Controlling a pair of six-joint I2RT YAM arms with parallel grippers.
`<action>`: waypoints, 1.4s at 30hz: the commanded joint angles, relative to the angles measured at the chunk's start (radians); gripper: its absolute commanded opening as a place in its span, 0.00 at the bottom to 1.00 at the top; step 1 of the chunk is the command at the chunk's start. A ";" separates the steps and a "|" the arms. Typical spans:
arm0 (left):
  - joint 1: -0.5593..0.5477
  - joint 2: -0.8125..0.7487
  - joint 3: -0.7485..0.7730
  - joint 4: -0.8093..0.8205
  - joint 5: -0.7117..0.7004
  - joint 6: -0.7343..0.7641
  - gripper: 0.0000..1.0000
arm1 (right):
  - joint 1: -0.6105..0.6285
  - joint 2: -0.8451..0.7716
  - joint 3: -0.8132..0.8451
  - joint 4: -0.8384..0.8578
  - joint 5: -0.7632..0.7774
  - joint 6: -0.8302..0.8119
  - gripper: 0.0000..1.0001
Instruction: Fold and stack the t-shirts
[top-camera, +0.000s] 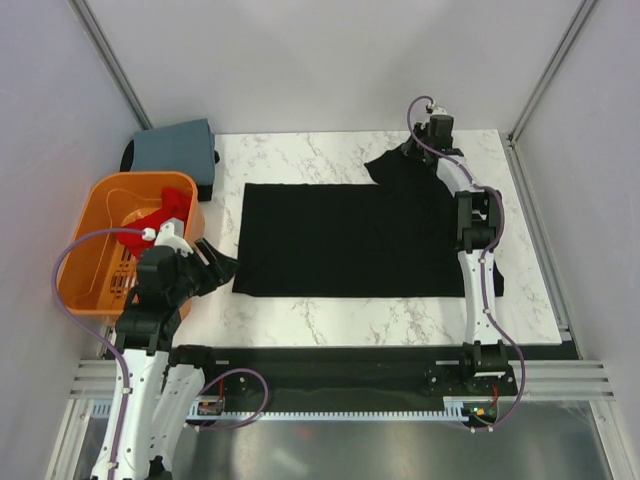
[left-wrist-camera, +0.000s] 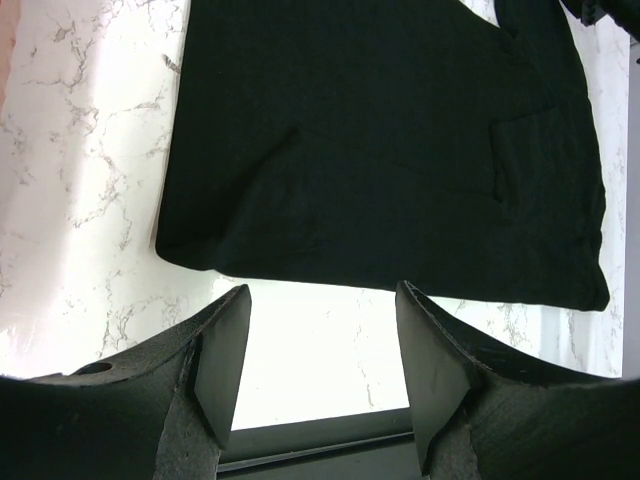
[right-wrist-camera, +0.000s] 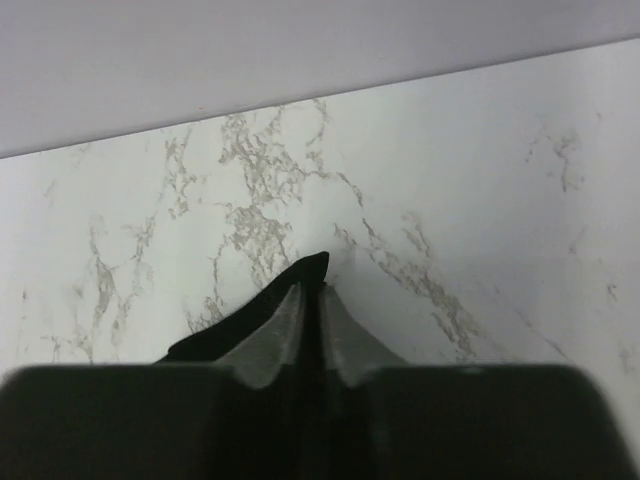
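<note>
Three t-shirts show from above. The black t-shirt (top-camera: 350, 240) lies spread flat in the middle of the marble table (top-camera: 330, 320), with one sleeve sticking out at the far right corner. The blue-grey t-shirt (top-camera: 178, 148) sits folded at the far left corner. The red t-shirt (top-camera: 170, 205) is bunched up in the orange basket (top-camera: 80, 240). The right gripper (top-camera: 432, 140) is down on that far right sleeve. The left gripper (top-camera: 222, 266) hangs beside the basket, just off the black shirt's left edge. I think the black shirt is the one being folded, and the fold is only starting.

From the left wrist, the fingers (left-wrist-camera: 222, 360) stand well apart with nothing between them. The shirt's edge lies ahead on the table, flat with a few soft creases.

From the right wrist, the fingers (right-wrist-camera: 285, 330) are almost together, and a small point of black cloth pokes out between them. So this gripper is pinching the shirt.

Next, I think, the right arm needs to lift the sleeve and lay it over the shirt's body. The cloth is floppy, and a small pinch could slip.
</note>
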 joint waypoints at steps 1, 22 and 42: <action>0.007 -0.003 0.000 0.040 0.023 0.045 0.67 | -0.002 -0.043 -0.028 -0.073 -0.008 -0.010 0.08; -0.168 1.064 0.629 0.234 -0.402 0.128 0.71 | 0.107 -0.854 -1.221 0.592 0.116 0.274 0.00; -0.084 1.910 1.431 0.070 -0.513 0.128 0.70 | 0.080 -0.676 -1.295 0.859 -0.096 0.354 0.00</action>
